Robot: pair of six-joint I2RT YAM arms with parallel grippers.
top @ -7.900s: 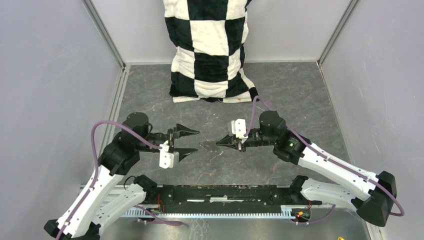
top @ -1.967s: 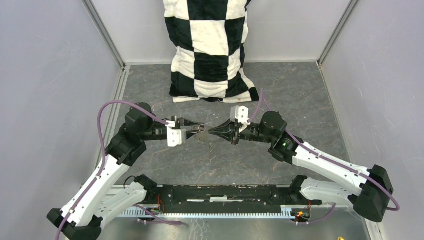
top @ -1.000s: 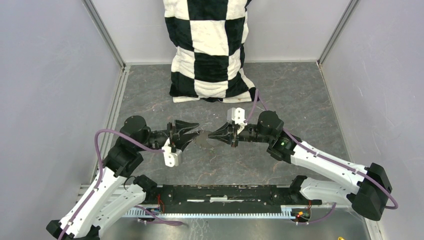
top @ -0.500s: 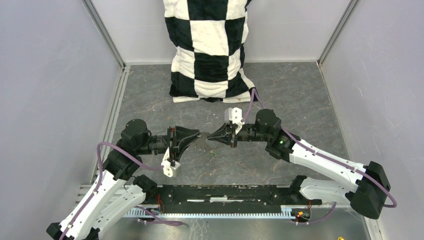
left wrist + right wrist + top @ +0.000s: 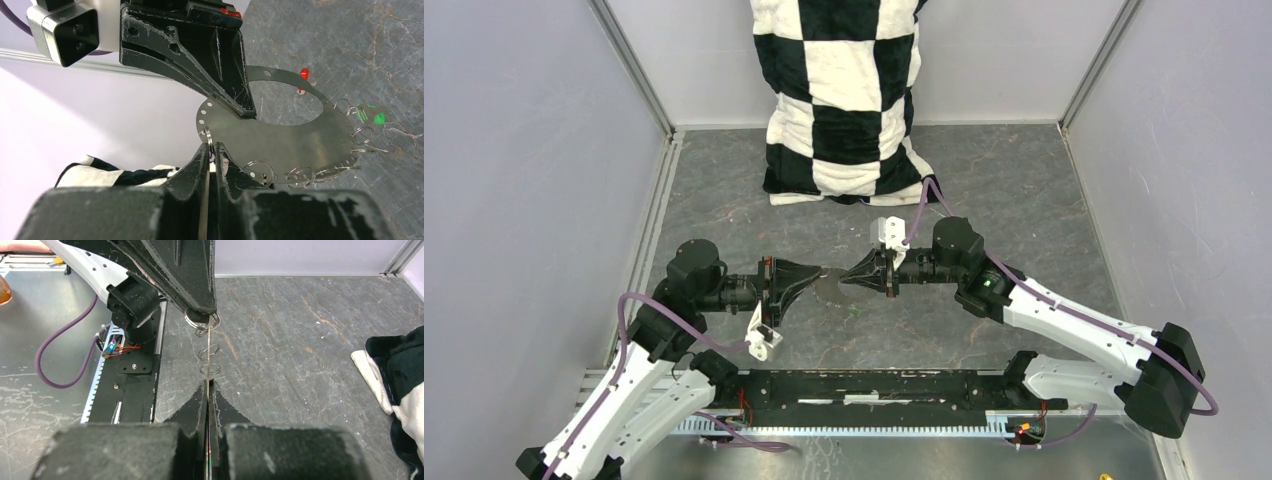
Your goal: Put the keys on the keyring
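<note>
The keyring (image 5: 828, 287) is a thin, flat, silvery crescent with holes along its rim and several small wire rings hanging from it (image 5: 280, 135). It hangs in the air between both grippers. My right gripper (image 5: 844, 279) is shut on its edge, and in the right wrist view (image 5: 207, 383) the keyring (image 5: 208, 360) shows edge-on. My left gripper (image 5: 210, 146) (image 5: 821, 272) is shut on one small ring at the rim. From the keyring hang a red-headed key (image 5: 303, 74) and a green-headed key (image 5: 378, 118) (image 5: 855, 312).
A black-and-white checkered cloth (image 5: 844, 90) stands against the back wall and shows at the right edge of the right wrist view (image 5: 400, 370). Grey walls close in both sides. The black base rail (image 5: 874, 390) runs along the near edge.
My left gripper's jaws stood open a second ago; they have rolled over and closed on a small ring. The right gripper drifted slightly left with the keyring.
</note>
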